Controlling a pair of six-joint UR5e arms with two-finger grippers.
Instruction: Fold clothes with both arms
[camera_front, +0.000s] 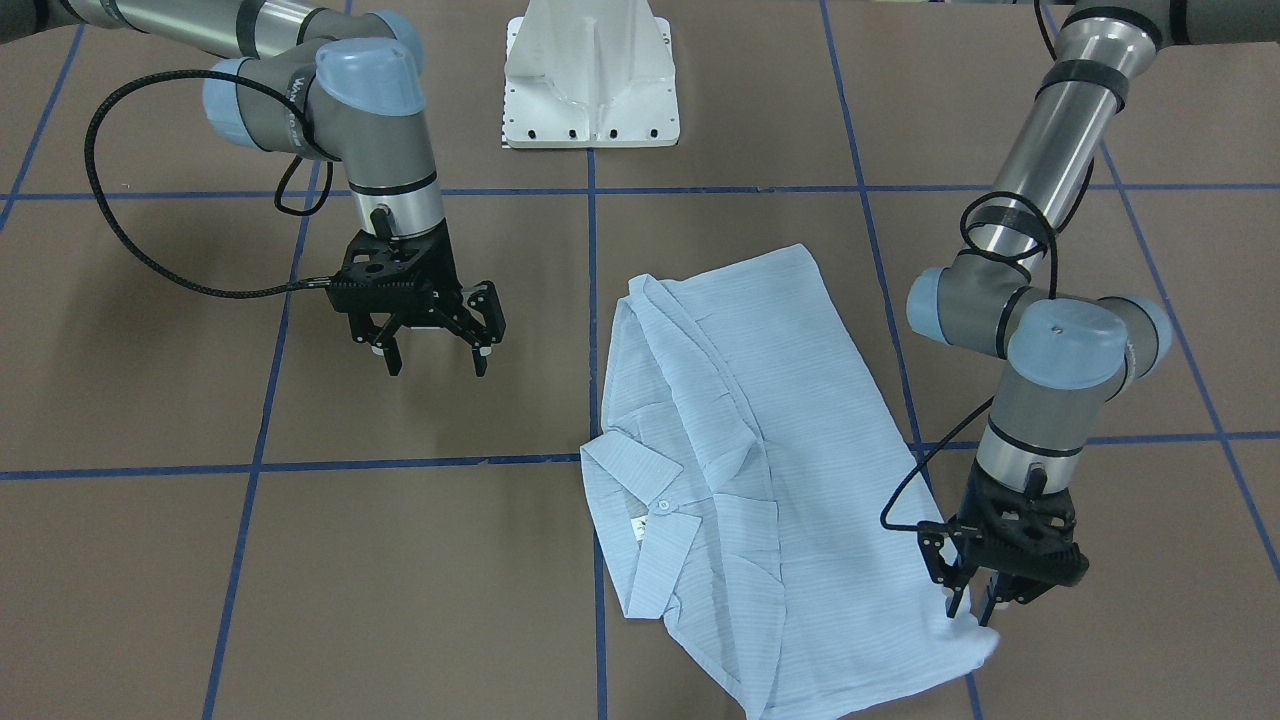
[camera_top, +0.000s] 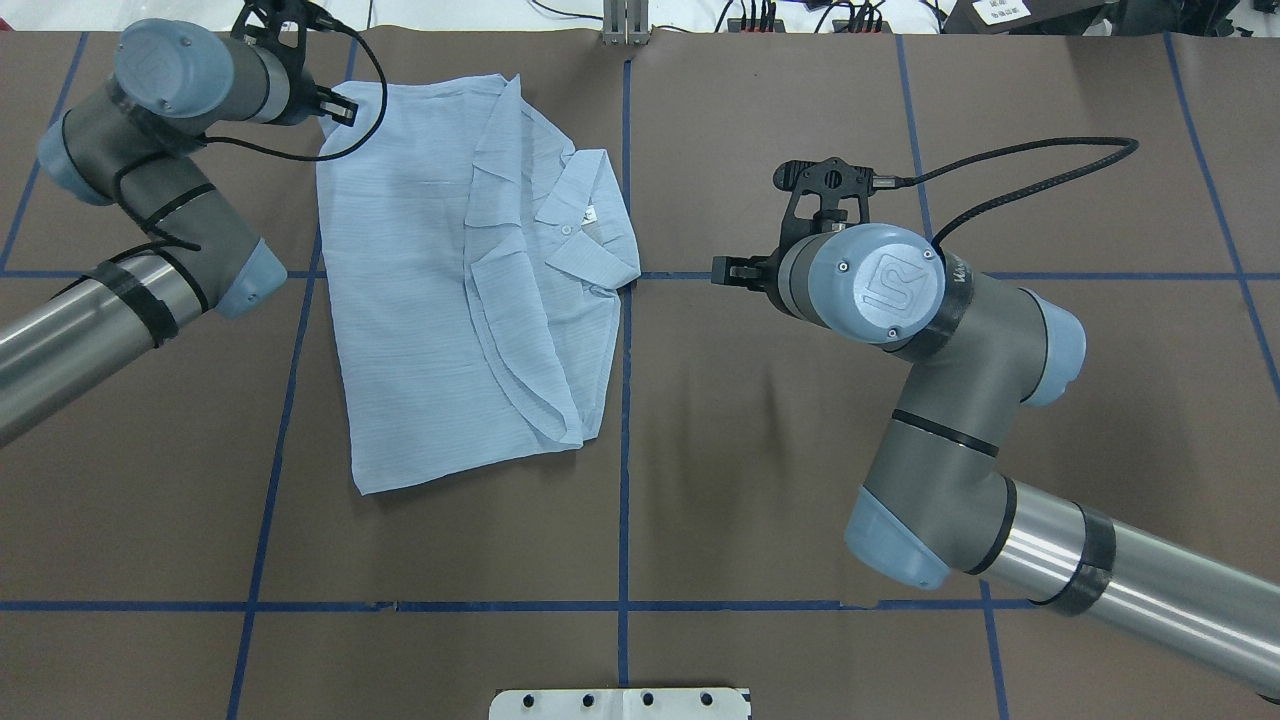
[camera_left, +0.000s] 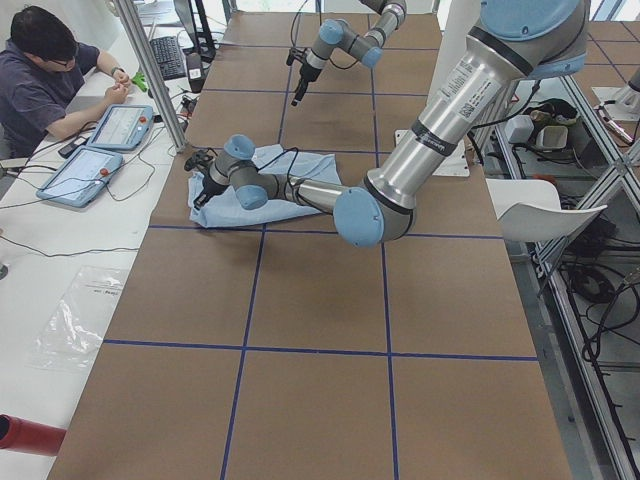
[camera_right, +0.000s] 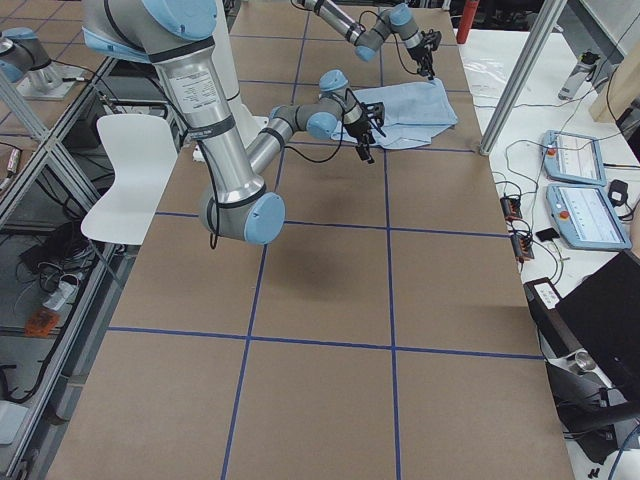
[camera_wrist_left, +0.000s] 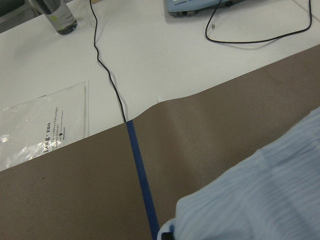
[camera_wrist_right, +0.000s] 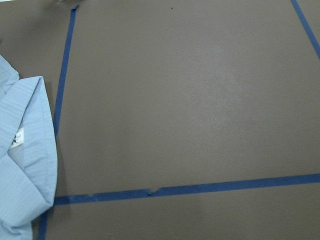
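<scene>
Exterior front-facing view: the thin pale-blue striped shirt, folded narrow, lies on the brown blue-taped table, on the robot's left half. The black left gripper meets its hem corner with fingers close together; whether they pinch cloth cannot be told. The black right gripper hangs spread, apart from the shirt. The lengthwise fold likely comes next, and it needs the right gripper on the collar-side corner.

Brown table gridded with blue tape.
Upper left of the left-end view: a seated person by 2 blue-grey pendants (plastic bag lower down).

Bright even light, soft shadows — sharp focus
</scene>
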